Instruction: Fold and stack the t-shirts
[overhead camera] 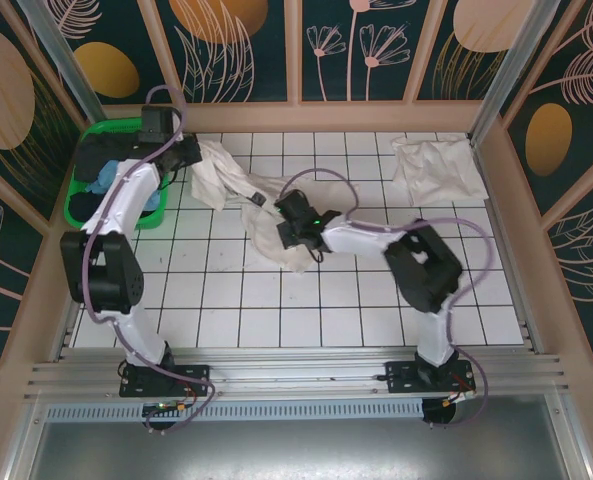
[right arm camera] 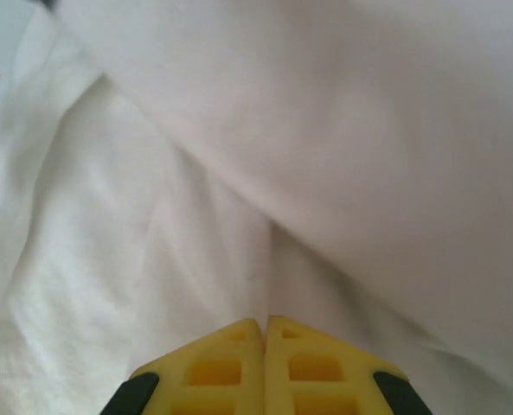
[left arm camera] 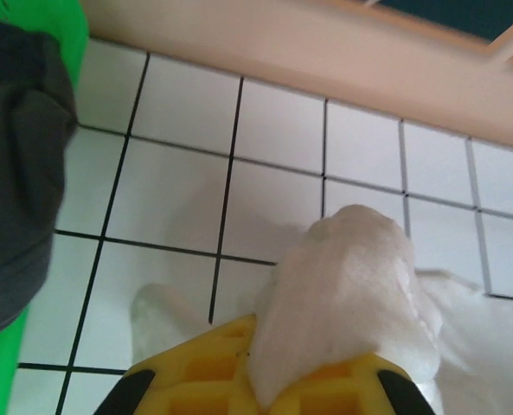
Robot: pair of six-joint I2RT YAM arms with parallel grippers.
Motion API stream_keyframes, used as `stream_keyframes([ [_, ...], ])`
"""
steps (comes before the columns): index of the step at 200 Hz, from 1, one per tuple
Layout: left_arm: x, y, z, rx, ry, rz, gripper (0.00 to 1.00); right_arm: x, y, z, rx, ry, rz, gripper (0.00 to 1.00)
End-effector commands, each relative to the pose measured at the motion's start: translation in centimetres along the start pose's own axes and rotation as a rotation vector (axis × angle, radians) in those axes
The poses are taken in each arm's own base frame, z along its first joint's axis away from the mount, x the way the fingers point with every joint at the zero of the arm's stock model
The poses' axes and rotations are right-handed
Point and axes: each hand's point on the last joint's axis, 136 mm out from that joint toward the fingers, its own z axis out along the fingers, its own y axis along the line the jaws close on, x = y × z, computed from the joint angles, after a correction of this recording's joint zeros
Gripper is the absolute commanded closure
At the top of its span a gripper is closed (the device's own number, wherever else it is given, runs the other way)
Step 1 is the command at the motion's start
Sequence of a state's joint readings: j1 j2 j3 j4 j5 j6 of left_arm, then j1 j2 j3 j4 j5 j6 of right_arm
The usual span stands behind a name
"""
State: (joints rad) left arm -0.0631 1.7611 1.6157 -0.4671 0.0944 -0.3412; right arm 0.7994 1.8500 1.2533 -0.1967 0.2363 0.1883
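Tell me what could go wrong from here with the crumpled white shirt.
1. The right claw is shut, tips tight together against the t-shirt. It may have caught little or no fabric and could slip off.
2. The left claw grips a bunched wad beside the green bin. Pulling might spread the shirt unevenly.

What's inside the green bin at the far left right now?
Dark garments and a bit of light blue cloth lie in the green bin. The left arm covers its right side, and anything beneath the clothes is hidden.
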Motion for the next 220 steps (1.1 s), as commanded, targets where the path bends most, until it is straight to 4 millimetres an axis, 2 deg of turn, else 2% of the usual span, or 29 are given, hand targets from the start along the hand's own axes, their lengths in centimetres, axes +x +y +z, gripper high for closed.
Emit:
stream_keyframes([
  [1,-6.0,-2.6,-11.0,0.077,-0.235,-0.032,1.00,-5.9,-5.5,-10.9,0.088,-0.236,0.094,1.00],
  [28,-7.8,-2.6,-20.0,0.060,-0.433,-0.046,1.00,-7.6,-11.3,-21.3,0.090,-0.443,0.224,1.00],
  [40,-8.1,-2.5,-22.3,0.057,-0.486,-0.057,1.00,-8.1,-13.2,-24.5,0.094,-0.525,0.257,1.00],
  [48,-8.2,-2.6,-22.9,0.068,-0.500,-0.058,1.00,-8.6,-13.9,-25.8,0.101,-0.566,0.261,1.00],
  [54,-8.2,-2.7,-22.7,0.073,-0.495,-0.059,1.00,-9.0,-15.5,-26.3,0.139,-0.582,0.280,1.00],
  [65,-8.4,-2.7,-21.3,0.068,-0.470,-0.069,1.00,-10.0,-17.1,-26.1,0.166,-0.594,0.311,1.00],
  [83,-9.6,-2.9,-17.2,0.053,-0.403,-0.070,1.00,-12.3,-20.0,-24.3,0.196,-0.579,0.376,1.00],
  [101,-12.8,-3.2,-12.9,0.064,-0.338,-0.090,1.00,-14.8,-23.9,-22.0,0.264,-0.553,0.443,1.00],
  [103,-13.0,-3.2,-11.8,0.068,-0.321,-0.096,1.00,-15.3,-24.3,-21.9,0.267,-0.555,0.448,1.00],
  [115,-15.7,-3.9,-9.3,0.140,-0.277,-0.132,1.00,-17.3,-26.0,-21.6,0.264,-0.550,0.492,1.00],
  [123,-17.7,-4.5,-8.9,0.204,-0.283,-0.164,1.00,-18.5,-26.6,-21.5,0.251,-0.564,0.501,1.00],
  [134,-20.4,-5.8,-9.9,0.350,-0.338,-0.202,1.00,-20.0,-26.9,-22.0,0.227,-0.593,0.514,1.00],
  [152,-21.7,-7.8,-12.4,0.507,-0.364,-0.200,1.00,-21.5,-26.5,-24.2,0.194,-0.644,0.511,1.00],
  [160,-21.4,-8.2,-13.5,0.522,-0.367,-0.185,1.00,-21.5,-26.2,-25.1,0.180,-0.664,0.507,1.00],
  [162,-21.2,-8.1,-13.2,0.521,-0.360,-0.185,1.00,-21.5,-26.2,-25.3,0.177,-0.669,0.506,1.00],
  [164,-21.1,-8.3,-13.9,0.528,-0.369,-0.179,1.00,-21.4,-26.0,-25.6,0.173,-0.676,0.504,1.00],
  [166,-20.7,-8.2,-13.6,0.526,-0.359,-0.180,1.00,-21.3,-25.9,-25.7,0.170,-0.679,0.504,1.00],
  [168,-20.6,-8.4,-14.3,0.534,-0.372,-0.170,1.00,-21.1,-25.9,-25.8,0.166,-0.682,0.503,1.00],
  [174,-19.2,-8.0,-14.3,0.525,-0.360,-0.173,1.00,-20.5,-25.6,-26.1,0.158,-0.687,0.502,1.00],
  [176,-19.0,-8.0,-15.0,0.527,-0.376,-0.167,1.00,-20.2,-25.4,-26.1,0.154,-0.687,0.500,1.00],
  [177,-18.0,-7.5,-13.8,0.512,-0.346,-0.182,1.00,-20.1,-25.4,-26.2,0.152,-0.688,0.501,1.00],
  [186,-16.5,-7.1,-15.4,0.506,-0.391,-0.165,1.00,-18.8,-24.9,-26.1,0.137,-0.681,0.504,1.00],
  [191,-15.6,-6.9,-16.6,0.505,-0.416,-0.156,1.00,-17.9,-24.6,-25.8,0.126,-0.668,0.505,1.00],
  [203,-12.7,-5.8,-17.4,0.477,-0.433,-0.159,1.00,-15.4,-24.1,-24.7,0.113,-0.629,0.513,1.00],
  [220,-6.9,-4.0,-16.1,0.441,-0.373,-0.201,1.00,-11.0,-23.8,-22.3,0.119,-0.552,0.544,1.00],
])
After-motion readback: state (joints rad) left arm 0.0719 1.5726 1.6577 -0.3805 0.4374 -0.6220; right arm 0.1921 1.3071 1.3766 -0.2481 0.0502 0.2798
